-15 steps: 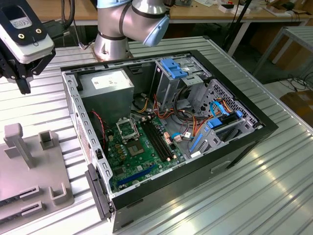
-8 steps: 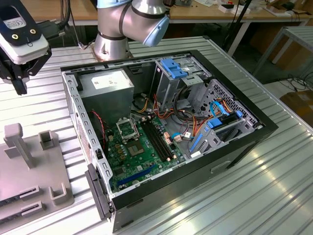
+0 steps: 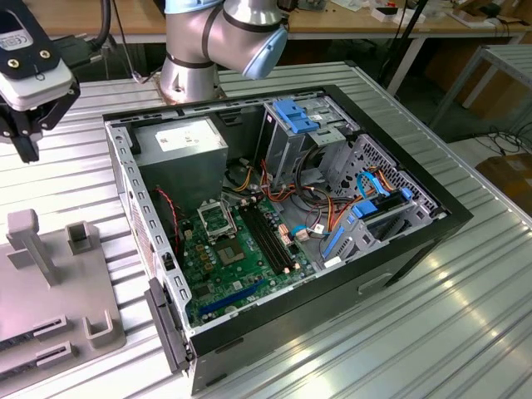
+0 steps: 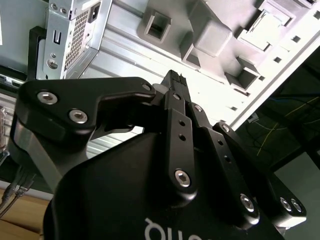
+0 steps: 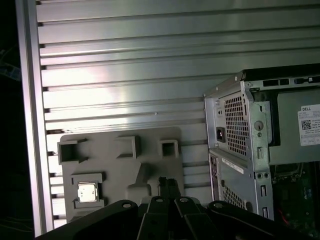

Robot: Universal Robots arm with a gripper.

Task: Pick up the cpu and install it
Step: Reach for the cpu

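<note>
Labels are few in the exterior view: a white printed sticker point(image 3: 184, 135) lies on the grey metal power supply box point(image 3: 179, 154) inside the open black desktop computer case point(image 3: 391, 258), its print too small to make out. The case lies on its side at the middle of the frame on the ribbed aluminium table point(image 3: 432, 332). Inside it are a green motherboard point(image 3: 241, 266) with a square metal-framed black socket point(image 3: 214, 220) and a blue plastic drive bracket point(image 3: 295, 112). The silver and blue robot arm point(image 3: 224, 33) rises behind the case. The black two-finger gripper point(image 3: 30, 150) hangs at the exterior view's upper left, above the grey plastic fixture tray point(image 3: 75, 291) in the lower left corner, well apart from the case.

In the second wrist view the gripper point(image 4: 172, 76) has its fingertips pressed together with nothing between them. White lettering on its black body is cut off. Beyond it are the tray point(image 4: 215, 35) with its square pockets and the case's perforated metal rear point(image 4: 70, 35).

In the first wrist view the gripper point(image 5: 168, 181) is likewise closed and empty over the tray point(image 5: 145, 155). The cpu point(image 5: 87, 192), a small square chip with a silvery face and a narrow green rim, sits in a tray pocket, apart from the fingertips. The case's rear point(image 5: 235, 130) stands beside the tray, and a white sticker point(image 5: 310, 125) with print and a square code is on it. Nothing lies between gripper and chip.
</note>
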